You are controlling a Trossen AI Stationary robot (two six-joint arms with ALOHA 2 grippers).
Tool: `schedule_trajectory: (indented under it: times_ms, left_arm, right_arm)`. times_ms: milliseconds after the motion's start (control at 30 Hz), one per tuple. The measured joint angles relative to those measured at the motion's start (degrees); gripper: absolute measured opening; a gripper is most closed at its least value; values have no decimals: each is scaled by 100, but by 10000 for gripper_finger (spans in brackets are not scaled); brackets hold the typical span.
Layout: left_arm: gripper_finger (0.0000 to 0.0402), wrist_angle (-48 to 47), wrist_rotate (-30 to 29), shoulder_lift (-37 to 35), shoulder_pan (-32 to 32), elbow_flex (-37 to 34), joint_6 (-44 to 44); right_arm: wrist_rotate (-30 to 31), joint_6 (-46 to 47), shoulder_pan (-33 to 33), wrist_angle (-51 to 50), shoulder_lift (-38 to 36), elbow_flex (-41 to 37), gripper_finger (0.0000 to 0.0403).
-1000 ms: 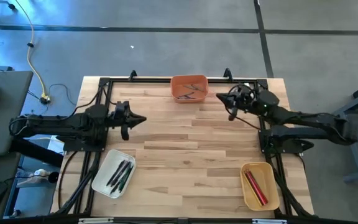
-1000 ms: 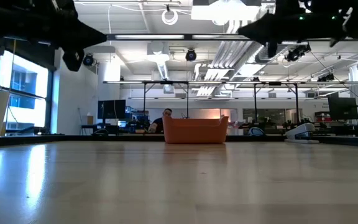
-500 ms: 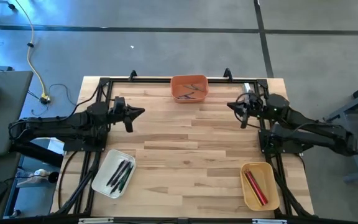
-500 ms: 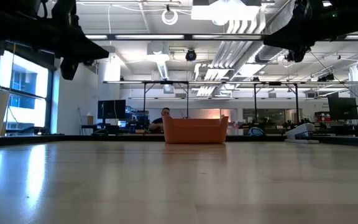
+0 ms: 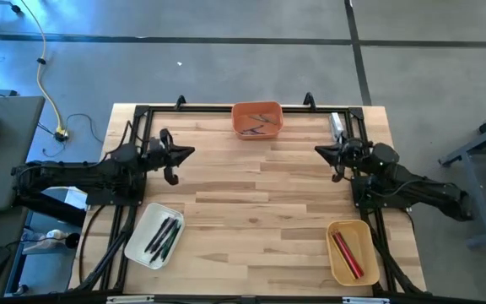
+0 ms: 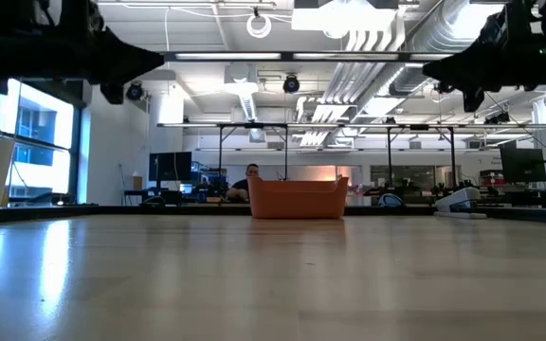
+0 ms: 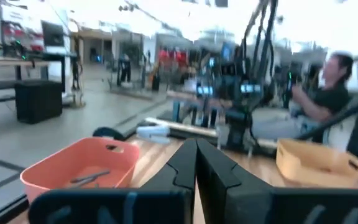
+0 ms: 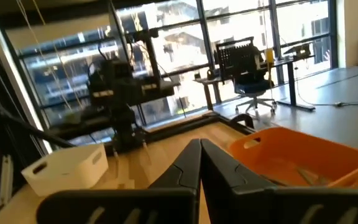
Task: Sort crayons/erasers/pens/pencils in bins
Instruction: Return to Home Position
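**Three bins on a wooden table**

The pale plank table point(image 5: 260, 194) carries three bins, set well apart. The orange bin point(image 5: 235, 120) sits at the middle of the far edge. The white bin point(image 5: 135, 245) lies turned at an angle near the front left corner. The yellow bin point(image 5: 332, 253) stands near the front right corner. A small pale tube point(image 5: 336, 122) lies by the far right corner.

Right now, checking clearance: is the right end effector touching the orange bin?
Apart. The high view shows bare table between the right end effector and the orange bin.
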Motion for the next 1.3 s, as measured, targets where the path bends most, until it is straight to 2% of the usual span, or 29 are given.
schedule_trajectory:
  times_ms: [133, 200, 333, 567, 767, 900, 1100, 1200, 1300]
  left_arm:
    - [0, 843, -189, -91, 119, -610, -328]
    - [0, 675, -135, -199, 168, -604, -378]
    - [0, 301, 51, -433, 184, -603, -222]
    - [0, -726, -43, -1261, 186, -603, -208]
    - [0, -1860, -238, -2385, 186, -603, -205]
    - [0, -2787, -60, -3174, 186, -604, -315]
    - [0, -3017, -103, -3150, 342, -600, -358]
    - [0, -2905, 52, -3147, 474, -607, -326]
    - [0, -2959, 112, -3148, 609, -603, -232]
  right_arm:
    - [39, 263, -2, 30, -704, -424, 0]
    - [42, 260, -2, -9, -1046, -536, 0]
    - [-21, 113, -3, -180, -1024, -543, 0]
    - [-240, 8, 0, -370, -1056, -539, 0]
    - [-236, 104, -4, -403, -1056, -541, 0]
    - [-54, 103, -7, -383, -1056, -541, 0]
    - [-23, 83, -4, -427, -1058, -543, 0]
    - [-10, 131, -4, -442, -1056, -546, 0]
    - [277, 75, -4, -412, -1056, -546, 0]
